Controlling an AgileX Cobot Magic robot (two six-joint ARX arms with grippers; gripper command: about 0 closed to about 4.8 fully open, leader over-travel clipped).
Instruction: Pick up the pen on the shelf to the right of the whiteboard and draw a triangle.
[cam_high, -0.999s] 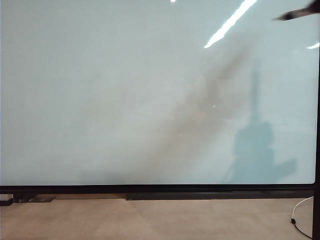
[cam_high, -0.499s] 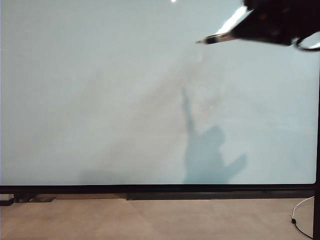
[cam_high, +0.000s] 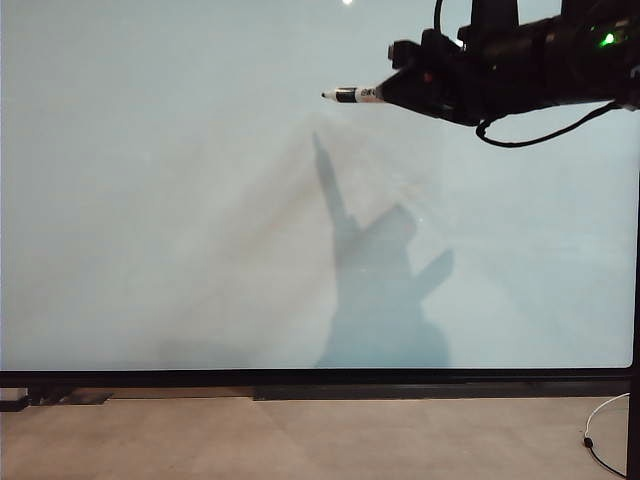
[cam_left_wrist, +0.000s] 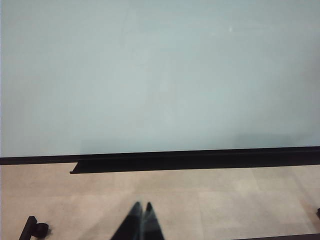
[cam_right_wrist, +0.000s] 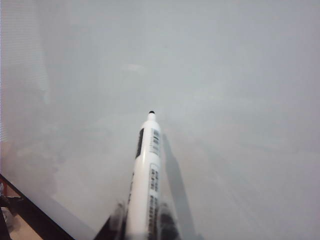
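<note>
Right wrist view: right gripper (cam_right_wrist: 142, 227) clamping light, stiff, slippery pen (cam_right_wrist: 145, 175) by its barrel, nearing bare whiteboard (cam_high: 180, 200); left gripper (cam_left_wrist: 141, 216) idling closed below whiteboard.

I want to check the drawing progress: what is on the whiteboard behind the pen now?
Behind the pen, held by the right gripper, the whiteboard shows only the arm's shadow; no triangle. The left gripper waits low.

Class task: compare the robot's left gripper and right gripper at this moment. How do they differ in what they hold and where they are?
The right gripper has its jaws shut on the pen; the left gripper is shut on nothing. The right gripper is raised in front of the whiteboard, upper right in the exterior view; the left gripper sits low, below the board's bottom edge, over the floor. Both point toward the whiteboard.
</note>
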